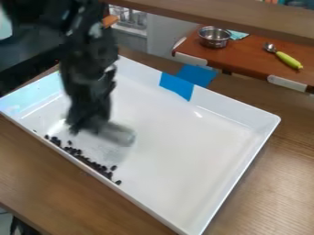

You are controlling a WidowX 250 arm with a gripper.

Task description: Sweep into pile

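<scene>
Black bits (pixel 87 161): likely light, rolly. Blurred tool (pixel 120 135): probably stiff, best held at upper end. Gripper (pixel 85 126) open or closed, can't tell.

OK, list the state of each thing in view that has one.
White tray: flat on the counter, open-topped
Dark pieces: loose, strung along the near wall, not piled
Blurred grey tool: at the gripper, slanting over the tray
Blue tape: stuck to the far wall
Metal bowl: upright
Green-handled spoon: lying down
</scene>
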